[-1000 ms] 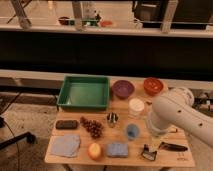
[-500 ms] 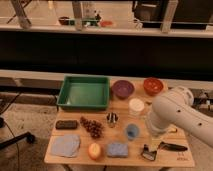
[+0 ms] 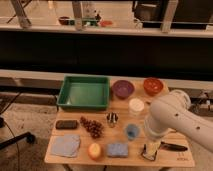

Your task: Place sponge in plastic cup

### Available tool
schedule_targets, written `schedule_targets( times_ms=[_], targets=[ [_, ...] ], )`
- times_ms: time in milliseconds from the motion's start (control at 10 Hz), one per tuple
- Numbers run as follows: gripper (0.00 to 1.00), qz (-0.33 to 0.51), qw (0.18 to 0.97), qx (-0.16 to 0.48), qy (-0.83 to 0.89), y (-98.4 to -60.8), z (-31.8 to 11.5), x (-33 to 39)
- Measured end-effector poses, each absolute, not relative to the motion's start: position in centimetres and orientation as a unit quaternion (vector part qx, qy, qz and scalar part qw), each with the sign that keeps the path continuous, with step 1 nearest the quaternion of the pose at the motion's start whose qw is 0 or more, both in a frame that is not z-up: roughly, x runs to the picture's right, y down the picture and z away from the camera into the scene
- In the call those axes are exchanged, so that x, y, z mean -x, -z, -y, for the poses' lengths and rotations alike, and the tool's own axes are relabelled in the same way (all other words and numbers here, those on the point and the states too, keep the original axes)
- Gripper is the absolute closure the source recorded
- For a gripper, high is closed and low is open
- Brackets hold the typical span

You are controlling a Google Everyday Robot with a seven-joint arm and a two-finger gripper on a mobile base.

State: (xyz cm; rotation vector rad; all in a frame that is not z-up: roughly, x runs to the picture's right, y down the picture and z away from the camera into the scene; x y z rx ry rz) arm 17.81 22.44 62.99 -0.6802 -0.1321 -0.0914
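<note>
At the table's front right edge, the gripper (image 3: pixel 150 150) points down well above the wood, fingers spread, nothing between them. The white arm (image 3: pixel 172 117) comes in from the right over that corner.

Containers:
- green tray (image 3: pixel 84 93), back left, its bare floor showing all over
- purple bowl (image 3: pixel 122 88) and orange bowl (image 3: pixel 153 85), back right, contents can't tell
- white cup (image 3: pixel 136 105), in front of the purple bowl
- plastic cup (image 3: pixel 132 131), light blue, mid-right, just left of the arm, upright, only blue visible inside

The sponge (image 3: pixel 117 149) lies flat on the front edge, near the plastic cup and front-left of it, not touching. It's left of the gripper, apart from it.

Also on the wooden table (image 3: pixel 106 136): cloth (image 3: pixel 65 145) front left, dark block (image 3: pixel 66 124) behind it, grapes (image 3: pixel 92 127), a small metal item (image 3: pixel 112 118), a yellow-orange fruit (image 3: pixel 94 150) beside the sponge, a black tool (image 3: pixel 173 146) right of the gripper.

Room: a dark counter front behind the table, a speckled floor below.
</note>
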Motion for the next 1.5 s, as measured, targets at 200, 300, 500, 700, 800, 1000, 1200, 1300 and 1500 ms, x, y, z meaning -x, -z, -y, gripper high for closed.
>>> schedule_targets(
  times_ms=[200,300,500,700,800,1000,1200,1300,1500],
  targets=[
    [0.20,0.078,0.936,0.339,0.054,-62.7,-23.7,-16.2],
    [0.20,0.086,0.934,0.341,0.059,-62.7,-24.3,-15.6],
    [0.20,0.099,0.932,0.342,0.075,-62.9,-25.3,-14.0],
    [0.20,0.111,0.929,0.343,0.087,-63.3,-26.7,-12.3],
    [0.20,0.113,0.928,0.343,0.092,-63.5,-27.1,-11.8],
    [0.20,0.118,0.927,0.342,0.101,-64.0,-28.1,-10.6],
    [0.20,0.120,0.926,0.342,0.106,-64.5,-28.8,-9.9],
    [0.20,0.121,0.926,0.342,0.107,-64.7,-29.1,-9.4],
    [0.20,0.122,0.926,0.341,0.111,-65.2,-29.4,-8.8]
  ],
)
